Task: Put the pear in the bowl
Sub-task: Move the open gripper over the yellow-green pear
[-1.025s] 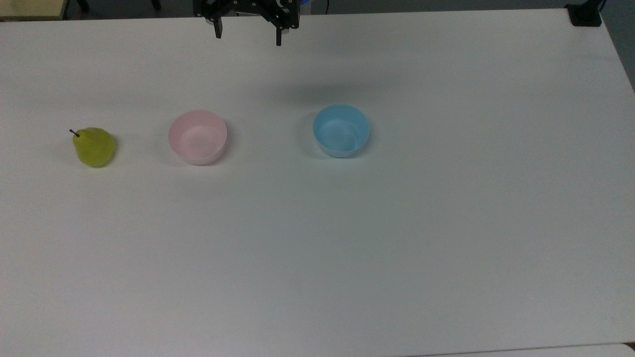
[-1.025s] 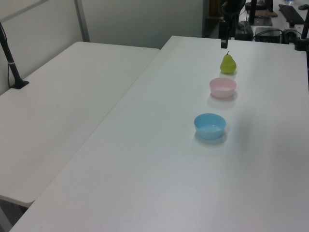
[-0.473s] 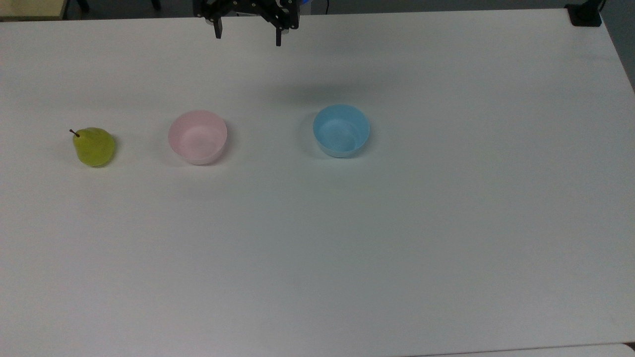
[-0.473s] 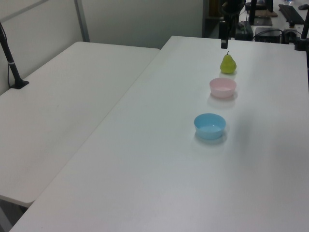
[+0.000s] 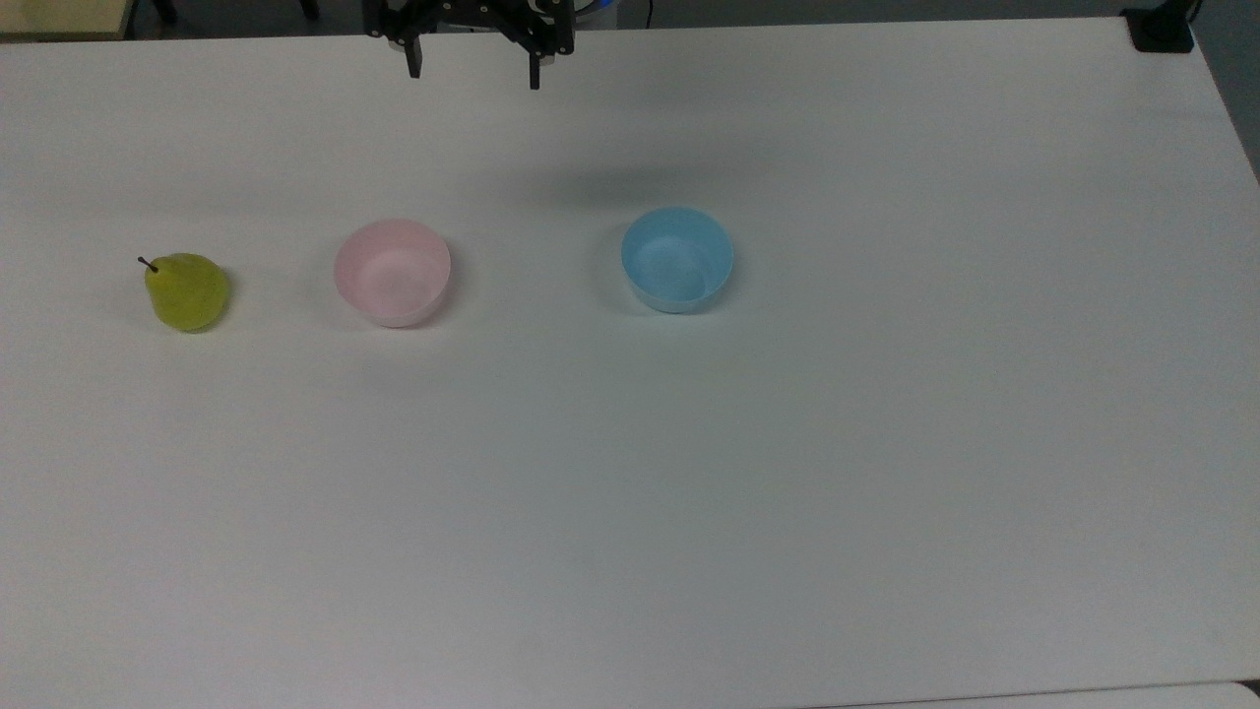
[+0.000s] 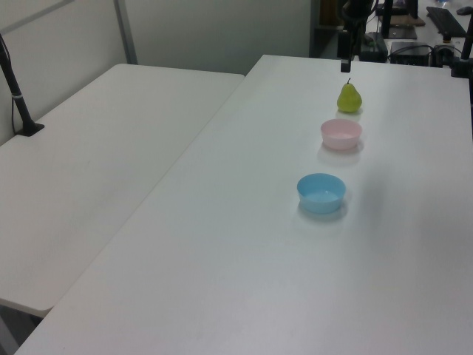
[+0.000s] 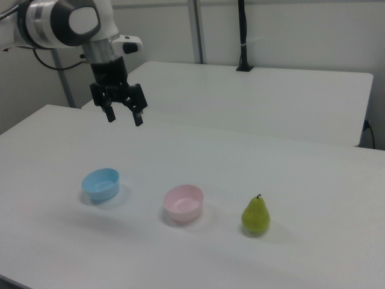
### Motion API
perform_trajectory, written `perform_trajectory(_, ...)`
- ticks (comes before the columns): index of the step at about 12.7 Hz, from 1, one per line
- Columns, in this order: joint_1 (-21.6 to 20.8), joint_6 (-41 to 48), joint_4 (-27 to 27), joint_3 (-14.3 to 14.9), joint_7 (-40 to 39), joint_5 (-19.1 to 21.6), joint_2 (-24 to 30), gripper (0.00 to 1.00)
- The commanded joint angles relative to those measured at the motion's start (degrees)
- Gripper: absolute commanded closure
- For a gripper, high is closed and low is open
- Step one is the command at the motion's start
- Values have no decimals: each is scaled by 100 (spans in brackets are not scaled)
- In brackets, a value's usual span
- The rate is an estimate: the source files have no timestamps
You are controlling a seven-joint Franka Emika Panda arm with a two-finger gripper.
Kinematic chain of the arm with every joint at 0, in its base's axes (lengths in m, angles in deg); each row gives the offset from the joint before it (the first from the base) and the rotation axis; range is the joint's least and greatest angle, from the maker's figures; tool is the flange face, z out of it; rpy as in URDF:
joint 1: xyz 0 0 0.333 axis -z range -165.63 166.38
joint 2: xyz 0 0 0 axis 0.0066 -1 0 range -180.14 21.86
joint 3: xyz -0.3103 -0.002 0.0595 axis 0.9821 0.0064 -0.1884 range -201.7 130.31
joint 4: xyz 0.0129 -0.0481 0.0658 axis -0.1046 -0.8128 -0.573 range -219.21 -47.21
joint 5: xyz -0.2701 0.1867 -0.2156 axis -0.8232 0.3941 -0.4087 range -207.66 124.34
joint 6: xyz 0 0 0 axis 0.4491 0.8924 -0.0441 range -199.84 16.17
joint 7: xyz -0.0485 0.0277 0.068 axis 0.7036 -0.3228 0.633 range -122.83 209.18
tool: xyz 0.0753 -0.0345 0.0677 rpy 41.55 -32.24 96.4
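The gripper (image 7: 124,117) hangs in the air with its two black fingers (image 7: 138,118) pointing down and spread wide, nothing between them. In the right view the white arm (image 7: 63,23) reaches in from the upper left, its wrist turned straight downward above the gripper.

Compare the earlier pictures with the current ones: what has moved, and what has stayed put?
The gripper, open and empty, has shifted slightly toward the top view's left, high above the table's far edge. It took hold of nothing. The pear, the pink bowl and the blue bowl stayed where they were.
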Motion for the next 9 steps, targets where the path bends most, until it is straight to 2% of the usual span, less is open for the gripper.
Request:
perform_trajectory(1, 373, -193, -74, 63, -560, 0, 12, 0)
perform_trajectory(5, 997, -544, -66, 54, -1272, 0, -128, 0)
perform_trajectory(9, 1499, -905, -13, 63, -1923, -9, -514, 0)
